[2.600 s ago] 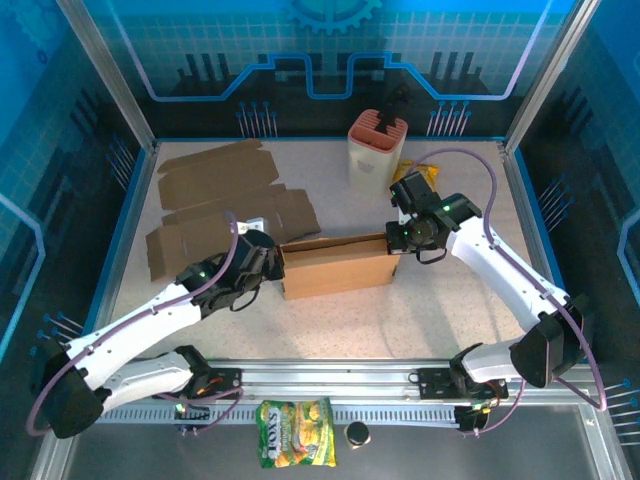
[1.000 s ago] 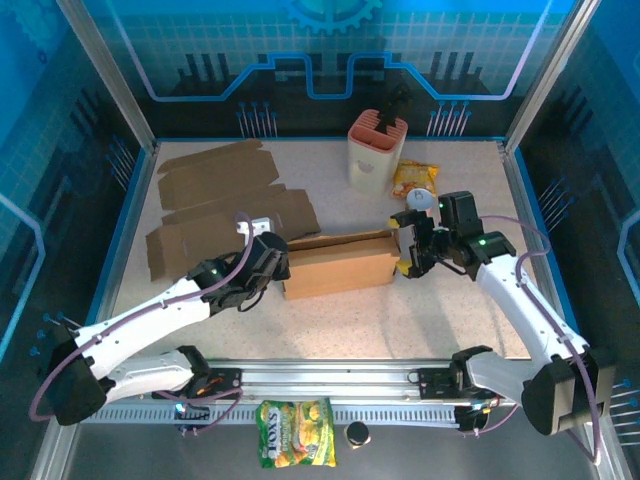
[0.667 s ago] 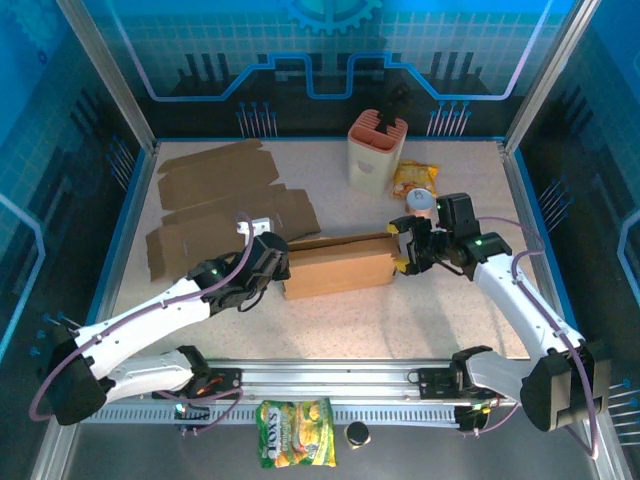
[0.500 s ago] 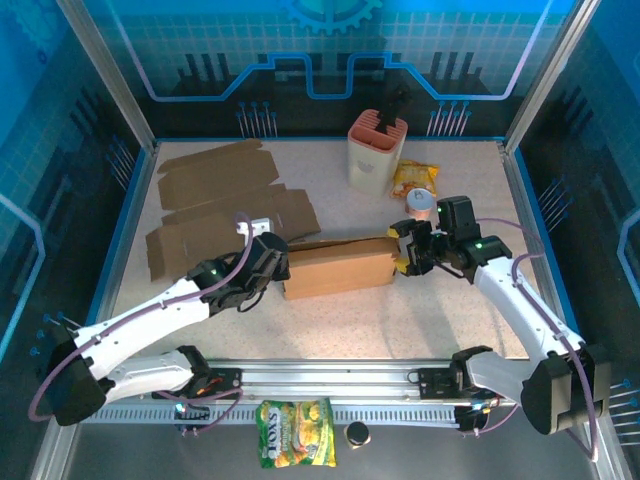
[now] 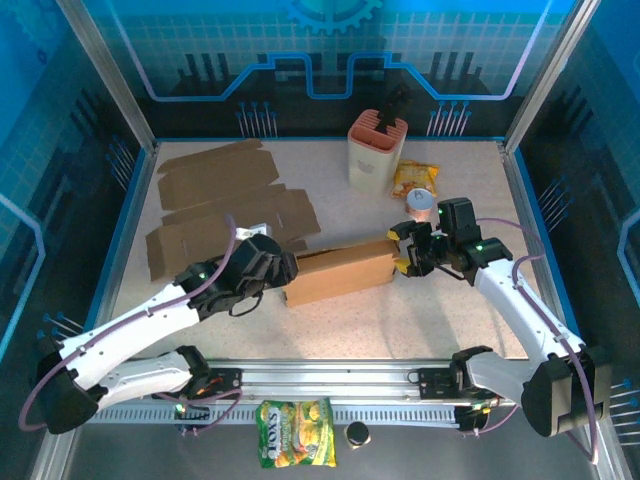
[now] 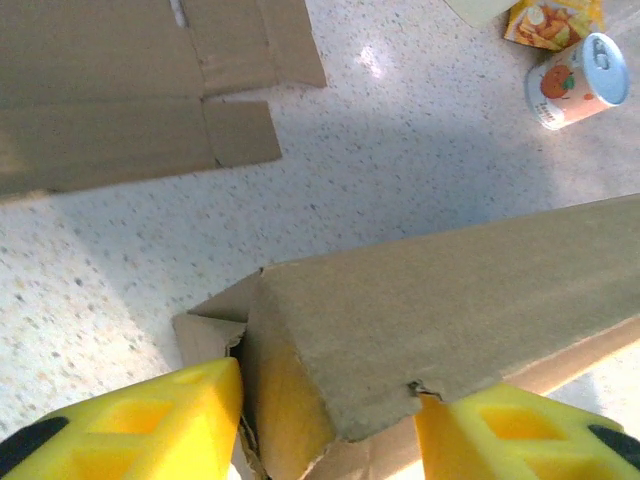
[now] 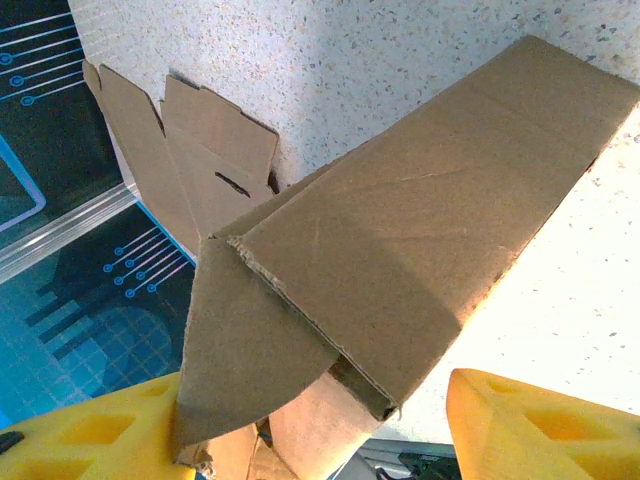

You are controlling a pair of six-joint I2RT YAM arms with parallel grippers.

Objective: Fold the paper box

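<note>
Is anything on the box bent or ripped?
Yes. The cardboard box sits crooked between the left gripper and the right gripper. Its end flap sticks out loose, and one edge has a small ragged nick.

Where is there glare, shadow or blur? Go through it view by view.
Left wrist: a glare spot on the table, the box casting a broad shadow beyond it, yellow fingers soft. Right wrist: table washed out at lower right. Top external: even light, sharp, faint shadows under the arms.
</note>
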